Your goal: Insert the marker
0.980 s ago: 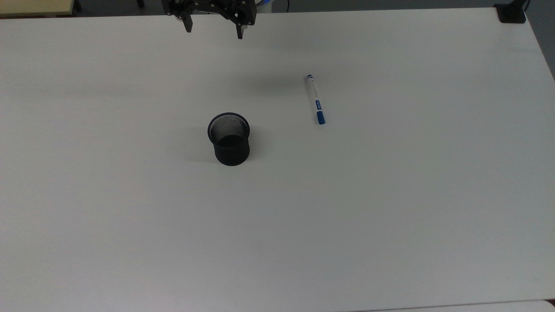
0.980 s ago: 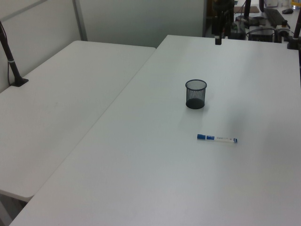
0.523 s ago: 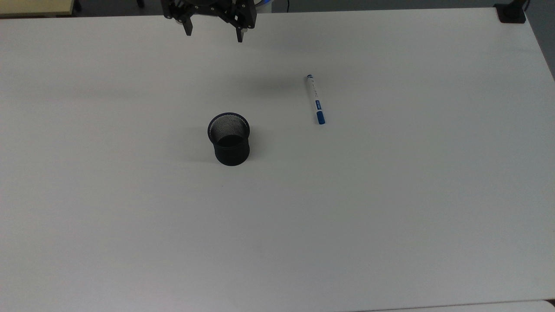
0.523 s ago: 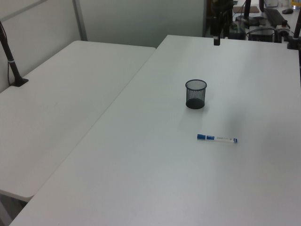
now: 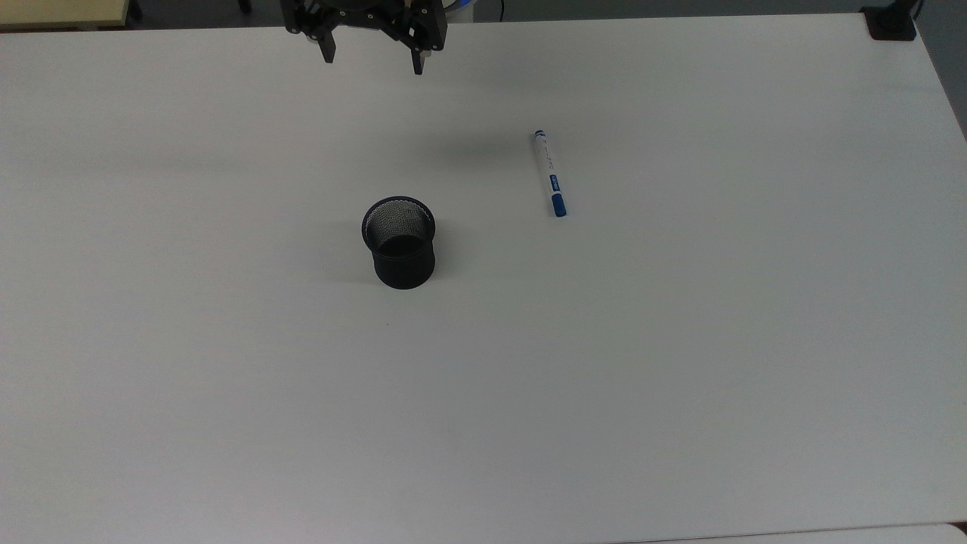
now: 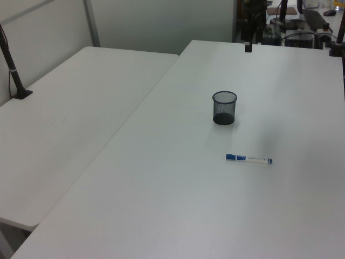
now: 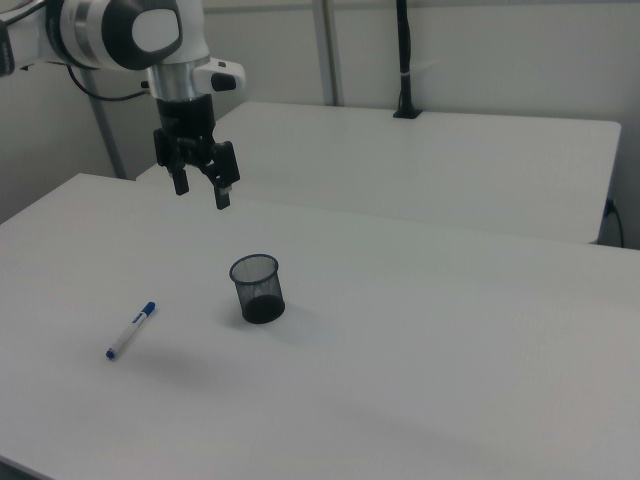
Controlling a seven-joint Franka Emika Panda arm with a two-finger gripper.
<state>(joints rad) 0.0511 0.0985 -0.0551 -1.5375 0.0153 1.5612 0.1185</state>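
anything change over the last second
The gripper edged slightly toward the top view's top, fingers open, holding nothing. The marker still lies flat on the table, apart from the upright cup, neither moved.

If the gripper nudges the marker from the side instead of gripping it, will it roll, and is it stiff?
The marker lies flat on the bare table and looks round and slim, so a sideways nudge would probably roll it. Its straight barrel suggests it is stiff. Being so thin, it is likely light and easily knocked by the open gripper.
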